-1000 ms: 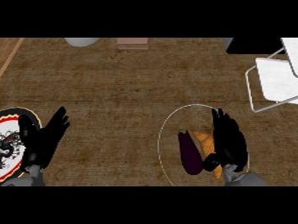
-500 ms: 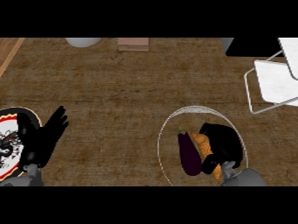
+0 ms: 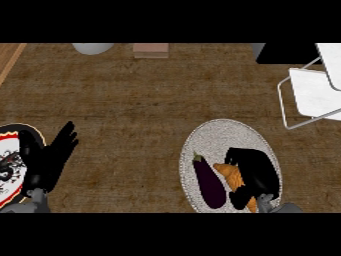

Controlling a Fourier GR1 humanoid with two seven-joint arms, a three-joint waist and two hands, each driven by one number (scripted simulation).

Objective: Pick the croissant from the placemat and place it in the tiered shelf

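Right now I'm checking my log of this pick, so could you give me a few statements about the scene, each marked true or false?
1. The croissant lies on the placemat, right beside the eggplant. True.
2. The right hand hovers over the tiered shelf. False: it is on the placemat, fingers curled over the croissant; the shelf stands apart at the upper right.
3. The left hand is open, fingers up, beside the patterned plate at the view's left. True.
4. The croissant is already in the shelf. False: it is on the placemat, under the right hand.
5. The eggplant is held by the left hand. False: it lies free on the placemat, left of the croissant.
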